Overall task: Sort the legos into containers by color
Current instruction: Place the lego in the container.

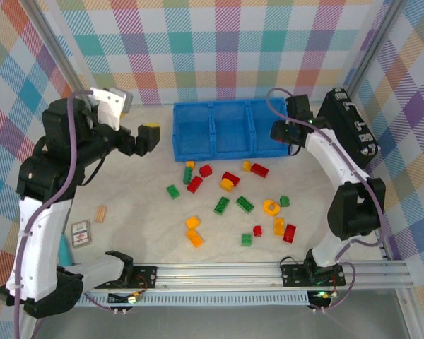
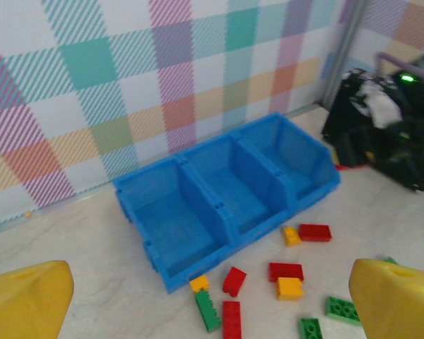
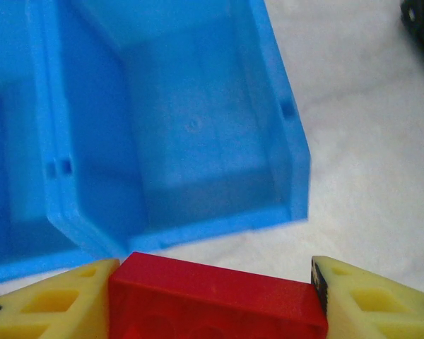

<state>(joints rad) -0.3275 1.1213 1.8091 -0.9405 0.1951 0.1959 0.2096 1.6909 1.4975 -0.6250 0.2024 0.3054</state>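
Right wrist view: grips a red lego (image 3: 198, 304) crosswise between the yellow fingers of the right gripper (image 3: 215, 282), just beside the near wall of the rightmost compartment (image 3: 198, 141) of the blue containers (image 1: 230, 155). Top external: holds the left gripper (image 1: 148, 138) spread wide and empty, left of the containers. Shows the other legos (image 1: 226, 185), red, green and yellow mixed, scattered on the table (image 1: 141, 212) near of the containers.

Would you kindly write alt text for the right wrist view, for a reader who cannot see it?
The right pincer holds a red brick between its two yellow fingers, just short of the end compartment of a blue tray. That compartment looks empty, and pale tabletop lies to its right.
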